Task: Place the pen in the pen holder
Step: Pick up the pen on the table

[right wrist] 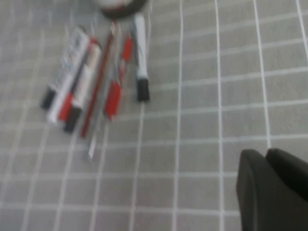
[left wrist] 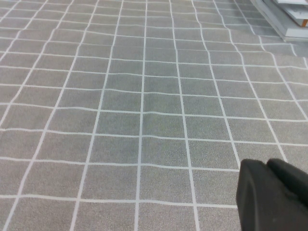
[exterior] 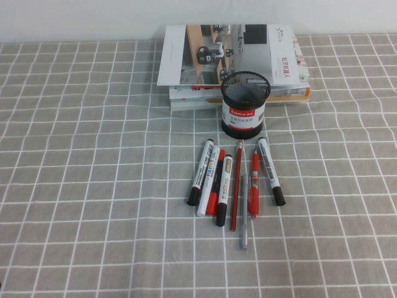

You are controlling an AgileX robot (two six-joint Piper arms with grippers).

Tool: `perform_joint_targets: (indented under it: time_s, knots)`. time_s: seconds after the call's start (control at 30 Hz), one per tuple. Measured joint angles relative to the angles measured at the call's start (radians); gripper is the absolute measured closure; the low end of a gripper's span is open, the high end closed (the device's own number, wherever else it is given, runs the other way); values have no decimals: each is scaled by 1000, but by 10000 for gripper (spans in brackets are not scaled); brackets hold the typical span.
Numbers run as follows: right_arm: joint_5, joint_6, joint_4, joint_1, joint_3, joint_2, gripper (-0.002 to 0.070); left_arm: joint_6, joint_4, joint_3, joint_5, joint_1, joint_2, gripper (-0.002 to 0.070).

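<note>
The pen [exterior: 271,171], a thick white marker with dark lettering and its black cap toward me, lies rightmost in a row of pens. In the right wrist view the pen [right wrist: 140,53] is far from my right gripper [right wrist: 265,155], which is shut and empty over bare cloth. The pen holder [exterior: 245,104], a black mesh cup with a white label, stands upright just behind the row; only its base [right wrist: 118,6] shows in the right wrist view. My left gripper [left wrist: 267,166] is shut and empty above plain checked cloth. Neither gripper shows in the high view.
Beside the pen lie two black-capped white markers [exterior: 200,172] [exterior: 224,189], a red-capped marker [exterior: 209,183], a red pencil [exterior: 236,186], a red pen [exterior: 254,183] and a grey pen [exterior: 244,217]. A stack of books [exterior: 229,59] sits behind the holder.
</note>
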Motion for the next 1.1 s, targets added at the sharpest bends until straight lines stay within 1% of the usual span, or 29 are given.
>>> perform_joint_targets:
  time_s: [0.13, 0.27, 0.33, 0.47, 0.6, 0.73, 0.8, 0.9, 1.1]
  knots:
    - [183, -1, -124, 0, -195, 222, 688, 0, 0, 0, 0, 0, 0, 678]
    - [306, -2, -198, 2, -329, 411, 688, 0, 0, 0, 0, 0, 0, 678]
    - [344, 23, -251, 25, -376, 487, 688, 0, 0, 0, 0, 0, 0, 678]
    - [378, 168, -440, 145, -453, 594, 688, 0, 0, 0, 0, 0, 0, 678]
    - [415, 329, -641, 299, -527, 681, 688, 0, 0, 0, 0, 0, 0, 678]
    - [465, 364, -770, 418, -618, 781, 688, 0, 0, 0, 0, 0, 0, 678]
    - [469, 368, -805, 461, -662, 837, 688, 0, 0, 0, 0, 0, 0, 678]
    - [469, 345, -816, 492, -730, 916, 688, 0, 0, 0, 0, 0, 0, 678]
    - [475, 301, -696, 497, -869, 1045, 689, 0, 0, 0, 0, 0, 0, 678]
